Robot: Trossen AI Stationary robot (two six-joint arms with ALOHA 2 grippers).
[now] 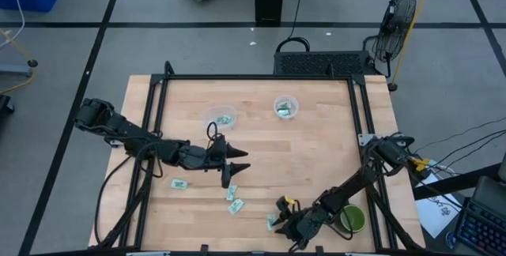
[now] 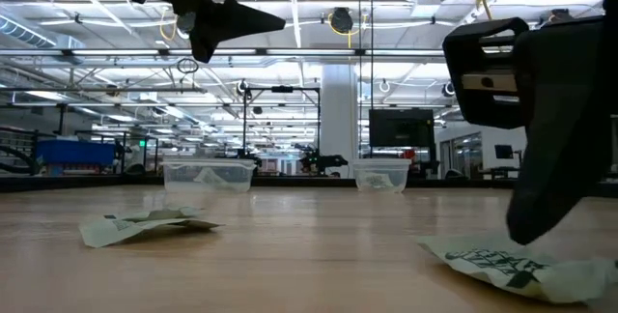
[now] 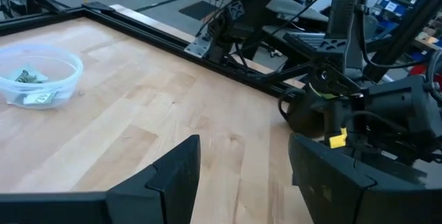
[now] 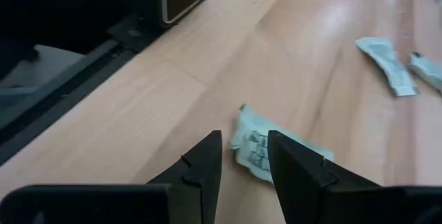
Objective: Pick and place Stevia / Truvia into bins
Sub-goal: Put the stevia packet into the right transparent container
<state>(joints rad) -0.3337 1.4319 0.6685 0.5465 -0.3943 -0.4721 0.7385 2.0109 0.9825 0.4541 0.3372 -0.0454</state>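
Several pale green and white sachets lie flat on the table's near half: one point(image 1: 179, 183) on the left, two point(image 1: 234, 201) in the middle, and one point(image 1: 272, 223) at my right gripper. The oval tub point(image 1: 221, 118) and the round cup point(image 1: 286, 107) stand toward the far edge, each with sachets inside. My left gripper point(image 1: 234, 167) hovers open above the table's middle, high in the low view point(image 2: 232, 14). My right gripper point(image 4: 245, 158) is low over the near edge, open with a narrow gap. Its fingers stand on either side of one end of a sachet point(image 4: 259, 148). My right gripper comes down on the sachet's near end point(image 4: 243, 141) slanting from above, one finger point(image 2: 541, 207) reaching down to the paper. The sachet point(image 2: 512, 260) lies flat on the table. I cannot tell whether the fingertips touch it.
A green mug point(image 1: 352, 219) stands by the right arm near the table's near right corner. A black frame point(image 1: 261, 78) runs along the table's edges. Bare wood lies between the two bins and the loose sachets.
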